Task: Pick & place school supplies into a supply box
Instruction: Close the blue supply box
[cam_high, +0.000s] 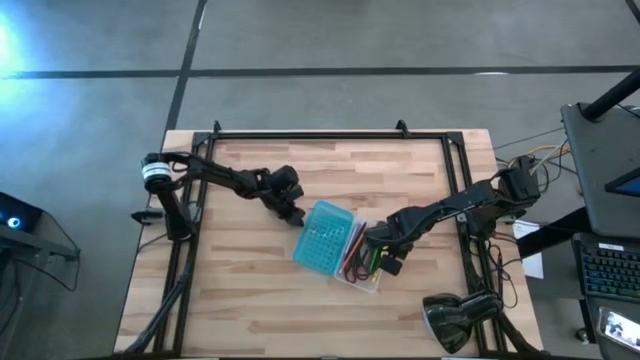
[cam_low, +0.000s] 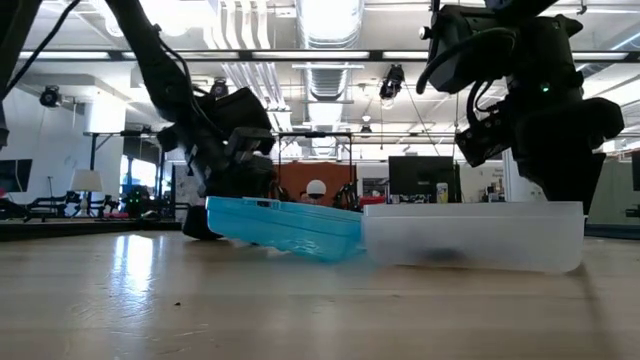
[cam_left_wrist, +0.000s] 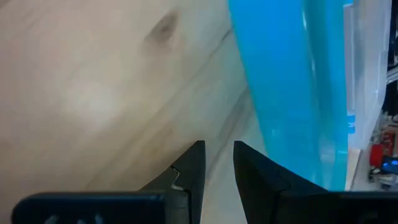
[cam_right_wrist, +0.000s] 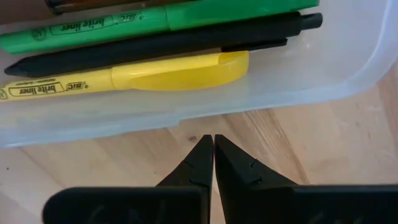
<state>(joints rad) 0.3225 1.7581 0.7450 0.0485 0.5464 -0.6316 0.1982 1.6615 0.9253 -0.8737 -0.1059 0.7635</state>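
Note:
The supply box lies open in the middle of the table. Its turquoise lid (cam_high: 322, 238) slopes, with the free edge (cam_low: 215, 207) off the table, and is hinged to the whitish tray (cam_low: 470, 235). In the tray lie a green marker (cam_right_wrist: 155, 25), a dark pen (cam_right_wrist: 168, 45) and a yellow marker (cam_right_wrist: 124, 78), with red handles (cam_high: 352, 262) beside them. My left gripper (cam_left_wrist: 217, 146) is narrowly open at the lid's free edge, with nothing between its fingers. My right gripper (cam_right_wrist: 212, 138) is shut and points down at the bare table just outside the tray's long wall (cam_right_wrist: 205, 112). My left gripper stands with the outer side of one finger (cam_left_wrist: 264, 180) right beside the lid's free edge (cam_left_wrist: 273, 137), slanting down from the table's left. I cannot tell whether it touches the lid. My right gripper shows no contact with the tray.
A dark lamp-like object (cam_high: 455, 318) stands at the table's near right corner. A black frame rail (cam_high: 330, 135) runs along the far edge and down both sides. Bare wood lies near and far of the box.

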